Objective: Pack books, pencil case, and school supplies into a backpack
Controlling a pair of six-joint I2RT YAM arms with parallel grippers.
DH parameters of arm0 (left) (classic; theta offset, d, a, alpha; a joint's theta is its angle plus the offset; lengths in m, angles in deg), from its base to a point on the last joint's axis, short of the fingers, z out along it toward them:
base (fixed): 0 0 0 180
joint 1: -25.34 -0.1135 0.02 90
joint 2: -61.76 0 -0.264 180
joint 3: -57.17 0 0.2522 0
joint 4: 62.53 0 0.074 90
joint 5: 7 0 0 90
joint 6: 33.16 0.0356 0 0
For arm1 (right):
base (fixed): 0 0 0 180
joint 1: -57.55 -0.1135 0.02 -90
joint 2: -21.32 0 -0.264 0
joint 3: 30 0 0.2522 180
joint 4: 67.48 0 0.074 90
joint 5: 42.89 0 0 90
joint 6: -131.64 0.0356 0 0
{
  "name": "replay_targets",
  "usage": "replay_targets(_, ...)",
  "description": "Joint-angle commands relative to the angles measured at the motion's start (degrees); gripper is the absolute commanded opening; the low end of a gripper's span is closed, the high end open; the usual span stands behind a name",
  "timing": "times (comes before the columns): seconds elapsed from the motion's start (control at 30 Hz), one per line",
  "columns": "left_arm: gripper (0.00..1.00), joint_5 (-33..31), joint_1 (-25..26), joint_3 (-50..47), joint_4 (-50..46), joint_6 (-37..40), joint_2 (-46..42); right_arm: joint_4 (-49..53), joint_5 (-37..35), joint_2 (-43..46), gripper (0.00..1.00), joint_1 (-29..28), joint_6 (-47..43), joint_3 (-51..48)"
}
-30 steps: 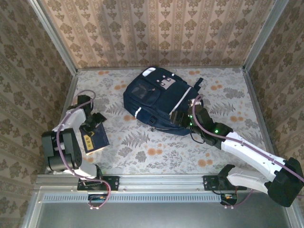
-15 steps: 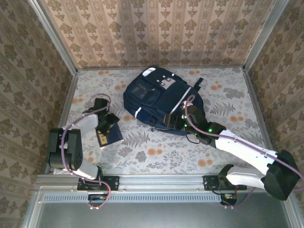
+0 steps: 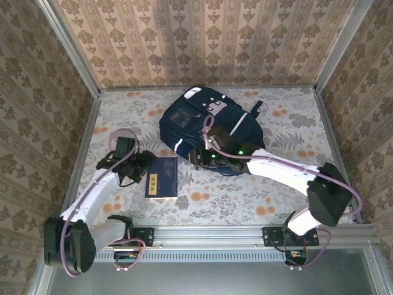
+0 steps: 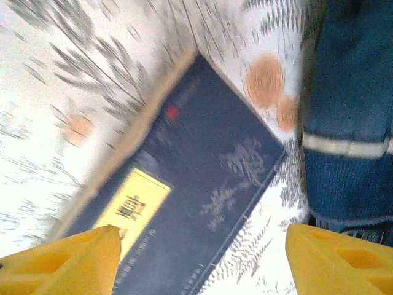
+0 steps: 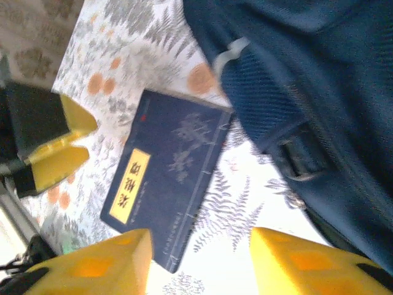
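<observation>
A dark navy book (image 3: 163, 178) with a yellow label lies flat on the flowered cloth, just left of the backpack's lower edge. The large navy backpack (image 3: 206, 126) lies at the middle of the table. My left gripper (image 3: 146, 163) hovers at the book's left end. In the left wrist view the gripper (image 4: 202, 246) is open over the book (image 4: 202, 178), nothing between its fingers. My right gripper (image 3: 199, 158) reaches across the backpack's front. In the right wrist view that gripper (image 5: 199, 246) is open above bare cloth, between the book (image 5: 166, 178) and the backpack (image 5: 307, 80).
Patterned walls close the table (image 3: 295, 117) at the back and on both sides. A metal rail (image 3: 202, 235) runs along the near edge. The right arm lies along the backpack's lower right side. Open cloth lies at the back left and far right.
The book has slid right toward the backpack, with my left gripper following it. My right arm has swung left along the backpack's front edge and its jaws have narrowed.
</observation>
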Motion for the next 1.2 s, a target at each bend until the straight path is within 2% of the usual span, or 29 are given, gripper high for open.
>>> replay_targets(0.0,0.70,-1.1,-3.5,-1.8,-4.1,5.7,0.7,4.6,4.5,-7.2,0.37,-2.4,0.1,6.7)
replay_targets(0.1,0.66,-1.5,-3.4,-3.4,-0.8,7.8,3.0,9.2,3.4,-14.8,0.36,-4.2,1.5,13.3)
replay_targets(0.23,0.64,0.0,-3.4,-6.6,4.7,8.2,5.5,11.6,2.7,-21.8,0.44,-4.7,3.2,17.7)
replay_targets(0.43,0.62,3.3,-1.9,-11.3,11.8,7.4,7.8,14.1,1.4,-27.1,0.46,-4.2,4.7,20.8)
replay_targets(0.63,0.60,4.4,-1.2,-12.3,13.4,9.0,10.8,9.3,9.2,-31.5,0.40,-2.4,8.2,20.6)
replay_targets(0.73,0.53,5.0,-0.9,-12.6,14.1,9.3,10.8,8.9,11.8,-33.6,0.39,-2.3,8.3,22.3)
replay_targets(0.87,0.37,6.2,-0.5,-13.1,14.7,9.0,10.2,6.4,14.9,-35.1,0.38,-1.5,10.2,22.5)
replay_targets(0.97,0.34,6.8,-0.2,-13.2,15.0,9.1,10.1,3.5,17.9,-35.7,0.37,-0.8,12.3,21.8)
replay_targets(1.07,0.33,7.5,0.1,-13.3,15.6,9.2,10.3,4.2,18.6,-36.3,0.38,-0.9,12.1,22.8)
replay_targets(1.17,0.31,8.3,0.6,-13.6,16.7,9.0,10.9,7.3,18.3,-36.8,0.44,-1.5,11.1,24.8)
